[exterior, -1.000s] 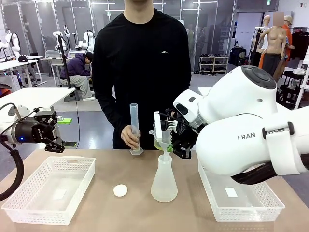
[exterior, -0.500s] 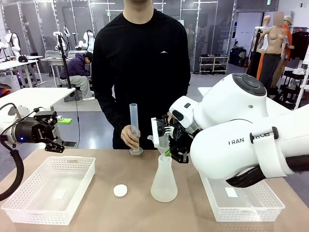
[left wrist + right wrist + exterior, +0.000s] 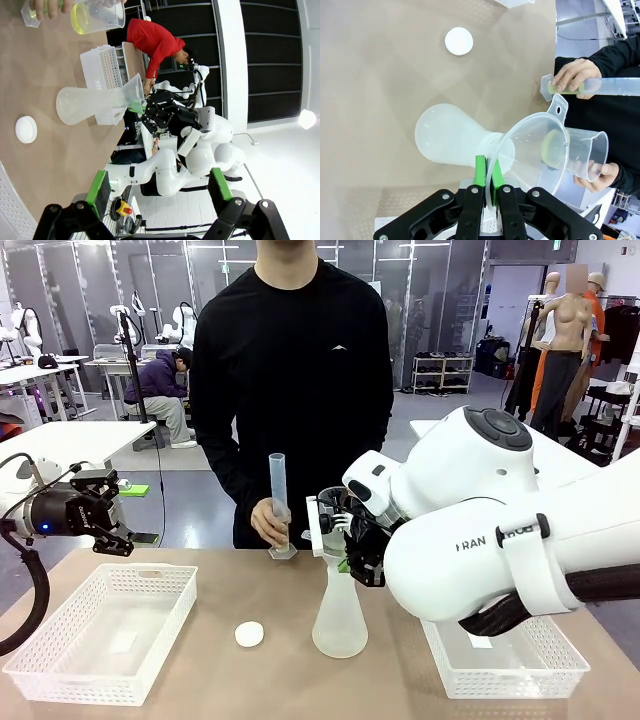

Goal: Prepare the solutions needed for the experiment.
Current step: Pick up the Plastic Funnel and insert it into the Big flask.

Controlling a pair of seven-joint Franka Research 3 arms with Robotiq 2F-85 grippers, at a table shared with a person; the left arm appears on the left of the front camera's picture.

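Solution (image 3: 79, 19), pale yellow-green, lies as a shallow layer in the bottom of a clear beaker (image 3: 585, 152). The person's hand (image 3: 602, 176) holds that beaker off the table, just beside the funnel (image 3: 532, 150). I can see the funnel's spout sitting in the neck of the conical flask (image 3: 339, 615), which stands near the middle of the table. My right gripper (image 3: 488, 172) is pinched tight on the funnel's rim, with a green pad on either side of the thin plastic. The person's other hand (image 3: 268, 523) grips an upright graduated cylinder (image 3: 277, 480) on the far side of the flask, and its foot looks faintly green. A white cap (image 3: 249, 634) lies on the table left of the flask. My left gripper (image 3: 113, 512) hangs by the left basket (image 3: 60, 660), jaws wide apart with nothing between them. A second basket (image 3: 520, 665) sits on the right.
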